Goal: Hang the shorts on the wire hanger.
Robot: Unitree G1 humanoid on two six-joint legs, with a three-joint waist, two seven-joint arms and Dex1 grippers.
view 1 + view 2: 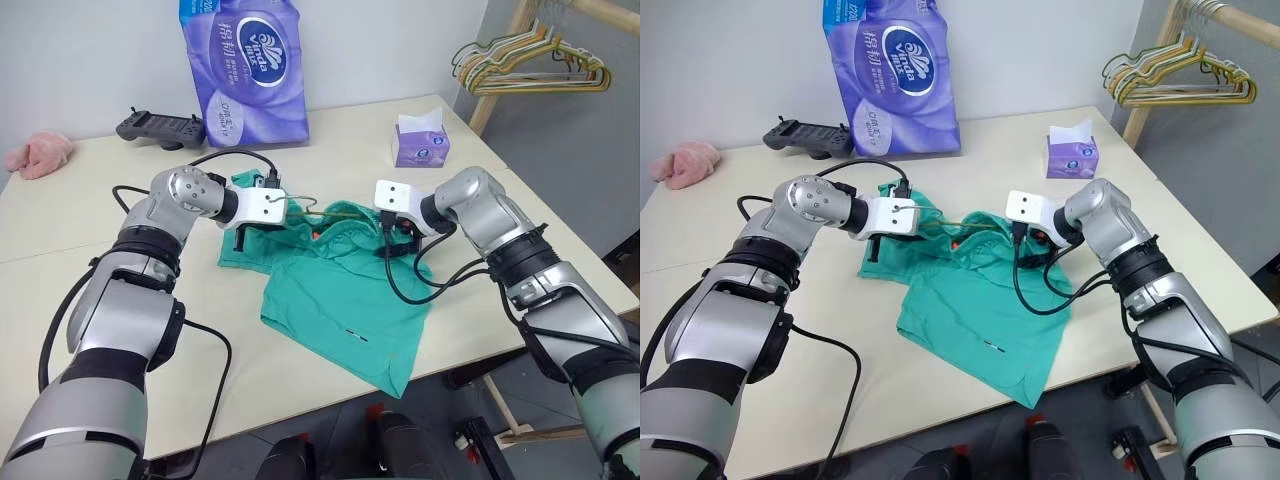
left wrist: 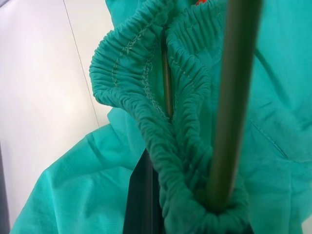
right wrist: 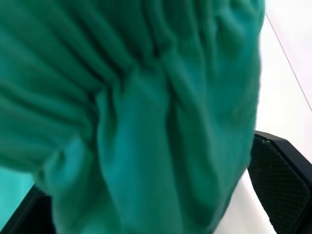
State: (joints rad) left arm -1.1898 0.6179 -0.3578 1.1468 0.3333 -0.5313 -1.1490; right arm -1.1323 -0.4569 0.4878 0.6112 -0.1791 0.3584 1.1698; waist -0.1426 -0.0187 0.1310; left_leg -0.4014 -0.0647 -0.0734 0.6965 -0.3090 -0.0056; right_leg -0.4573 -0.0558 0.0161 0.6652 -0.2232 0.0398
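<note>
Left wrist view shows the wire hanger [image 2: 234,102] threaded through the gathered waistband of the shorts [image 2: 146,112], mid-table. The left gripper [image 1: 243,232] is clenched on the hanger wire; the right gripper [image 1: 400,243], fingers spread wide, straddles a fold. If the spread fingers drag the cloth, the waistband may slip off. The tissue box [image 1: 421,145] sits far right, well apart.

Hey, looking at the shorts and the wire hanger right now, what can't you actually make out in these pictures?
- Wire hanger: most of it is buried in the shorts; head views show a short stretch.
- Left gripper: fingertips sunk in cloth, grip unseen.
- Right gripper: cloth lies between the fingers; contact unclear.
</note>
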